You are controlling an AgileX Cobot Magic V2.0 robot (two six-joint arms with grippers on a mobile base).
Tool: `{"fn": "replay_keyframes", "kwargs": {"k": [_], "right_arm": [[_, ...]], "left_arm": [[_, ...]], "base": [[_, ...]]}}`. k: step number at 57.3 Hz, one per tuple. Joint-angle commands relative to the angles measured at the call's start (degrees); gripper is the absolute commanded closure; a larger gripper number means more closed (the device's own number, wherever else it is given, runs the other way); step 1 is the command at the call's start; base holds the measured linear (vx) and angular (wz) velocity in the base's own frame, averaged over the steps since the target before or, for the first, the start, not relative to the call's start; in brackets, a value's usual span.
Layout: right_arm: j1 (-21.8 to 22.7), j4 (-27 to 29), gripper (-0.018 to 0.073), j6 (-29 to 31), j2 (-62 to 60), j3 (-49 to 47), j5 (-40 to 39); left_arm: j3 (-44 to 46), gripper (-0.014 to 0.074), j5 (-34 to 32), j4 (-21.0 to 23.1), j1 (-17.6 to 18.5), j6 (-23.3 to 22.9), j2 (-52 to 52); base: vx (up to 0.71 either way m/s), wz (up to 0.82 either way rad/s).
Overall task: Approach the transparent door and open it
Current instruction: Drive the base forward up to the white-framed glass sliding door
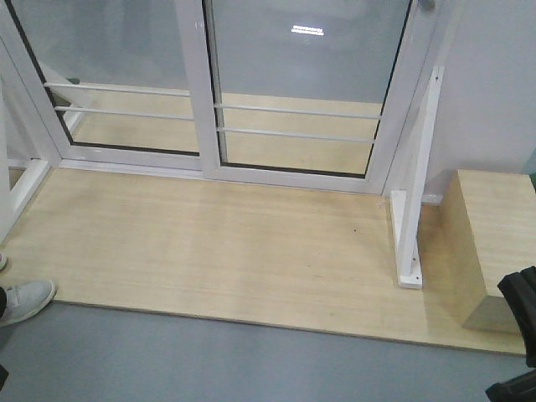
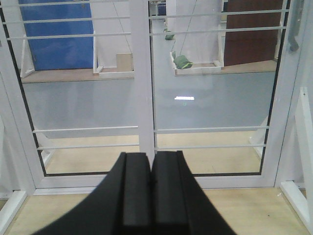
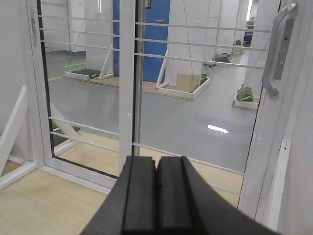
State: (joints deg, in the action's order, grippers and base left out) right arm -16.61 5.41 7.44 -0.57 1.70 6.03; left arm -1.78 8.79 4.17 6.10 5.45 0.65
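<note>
The transparent door (image 1: 301, 84) is the right-hand glass panel in a white frame with thin white horizontal bars, and it is closed. It also shows in the left wrist view (image 2: 215, 98) and the right wrist view (image 3: 195, 98). Its curved grey bar handle (image 3: 276, 49) with a lock plate sits on the door's right side, high up, and its lower end shows in the left wrist view (image 2: 293, 36). My left gripper (image 2: 151, 155) is shut and empty, pointing at the central mullion. My right gripper (image 3: 156, 159) is shut and empty, well below and left of the handle.
A similar barred glass panel without a handle (image 1: 109, 50) stands to the left. A white braced post (image 1: 419, 193) and a wooden box (image 1: 494, 243) stand at the right on the wooden platform (image 1: 209, 243). A person's shoe (image 1: 25, 297) is at the left edge.
</note>
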Motion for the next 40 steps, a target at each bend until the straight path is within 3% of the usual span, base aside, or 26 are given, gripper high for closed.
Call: {"fn": "replay_keyframes", "kwargs": {"k": [1,40], "right_arm": [[0.1,-0.3,0.0565,0.5,0.4,0.2,-5.0],[0.1,-0.3,0.0565,0.5,0.4,0.2,-5.0]], "left_arm": [[-0.8,0.0594,-5.0,0.2,0.3,-0.2,0.8],[-0.8,0.0594,-5.0,0.2,0.3,-0.2,0.8]], "base": [[0.45,-0.05],[0.42,-0.11]]}}
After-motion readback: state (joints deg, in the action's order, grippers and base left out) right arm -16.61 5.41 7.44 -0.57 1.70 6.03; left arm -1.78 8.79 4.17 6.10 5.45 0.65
